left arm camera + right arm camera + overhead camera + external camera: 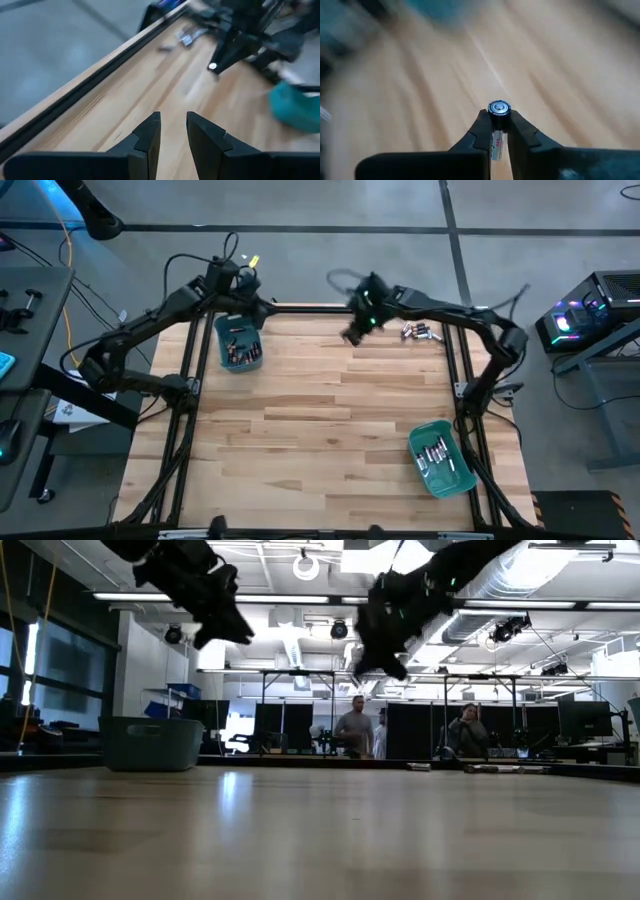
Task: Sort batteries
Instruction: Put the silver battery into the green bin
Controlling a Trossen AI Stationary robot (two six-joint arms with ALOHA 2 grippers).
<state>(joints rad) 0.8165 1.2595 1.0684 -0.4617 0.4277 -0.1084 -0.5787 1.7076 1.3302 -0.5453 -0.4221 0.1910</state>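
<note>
Right wrist view shows the right gripper (499, 131) pinching one battery (498, 111) end-on, lifted clear above the table's (330, 410) far edge for carrying to a bin, probably; loose batteries (421, 332) wait near the far right corner, while the left gripper (173, 131) hangs slightly parted, empty

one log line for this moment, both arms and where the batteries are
right gripper: shut on battery, above table | left gripper: open, beside far-left bin | loose batteries: far edge | near-right bin: holds batteries

Grey concrete floor (300, 205), ceiling strip lights (150, 597), two people standing (354, 727).
</note>
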